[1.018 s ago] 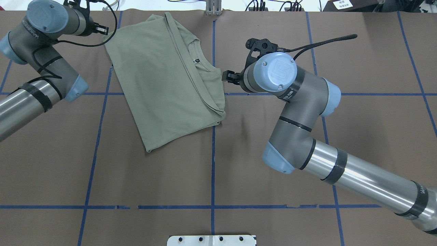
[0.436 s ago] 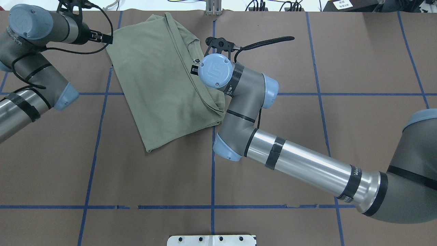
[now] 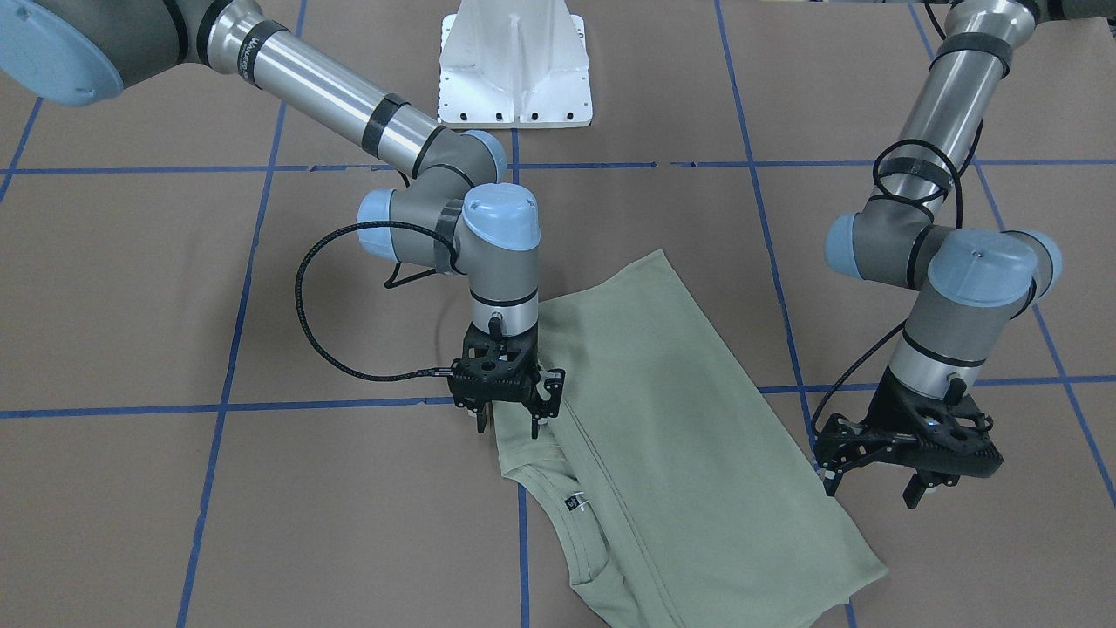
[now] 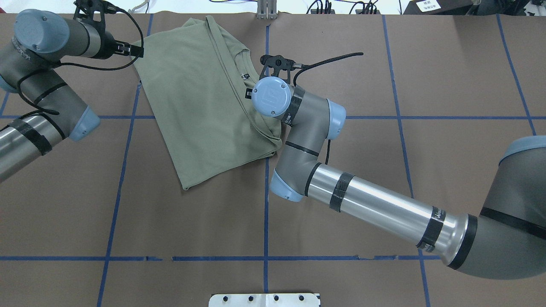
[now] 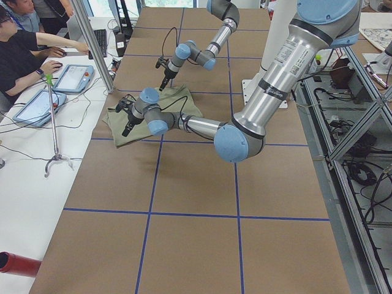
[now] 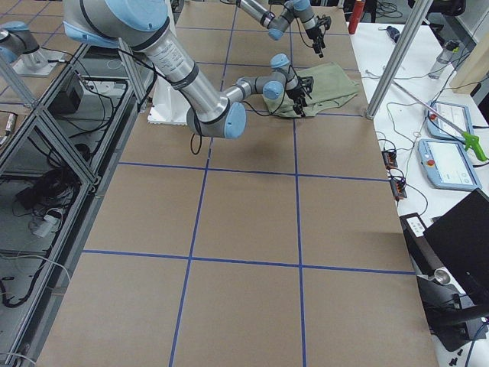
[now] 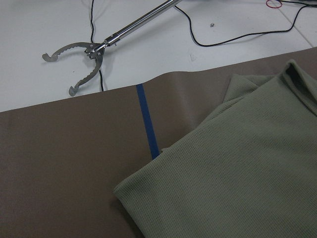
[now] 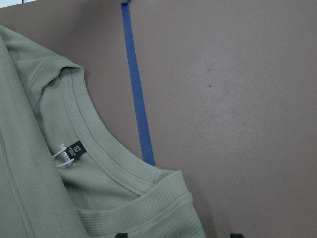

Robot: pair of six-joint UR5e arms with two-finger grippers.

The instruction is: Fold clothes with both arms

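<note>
The shirt (image 4: 204,106) is a pale green knit with a fine ribbed texture. It lies folded into a long slanted rectangle on the brown, matte tabletop (image 4: 384,170). Its nearer end is a plain straight hem. Its right long side shows the round ribbed neckline with a small black label (image 8: 75,150) inside.

Blue tape lines (image 4: 266,213) cross the tabletop, and one passes under the shirt. On our side of the shirt stands the white pedestal (image 3: 514,70). Beyond the shirt, on a white surface, lies a metal grabber tool (image 7: 99,48) with toothed jaws.

The right arm (image 4: 375,207) bends over the shirt's right side and hides a part of the collar from above. Its wrist points down at a slant. The right claw (image 3: 507,423) is spread apart: one finger is over the fabric beside the neckline, the other over bare tabletop.

The left arm (image 4: 51,91) leans down at the shirt's far left corner. The left claw (image 3: 870,490) is also spread apart, just beside the shirt's edge, and holds nothing.
</note>
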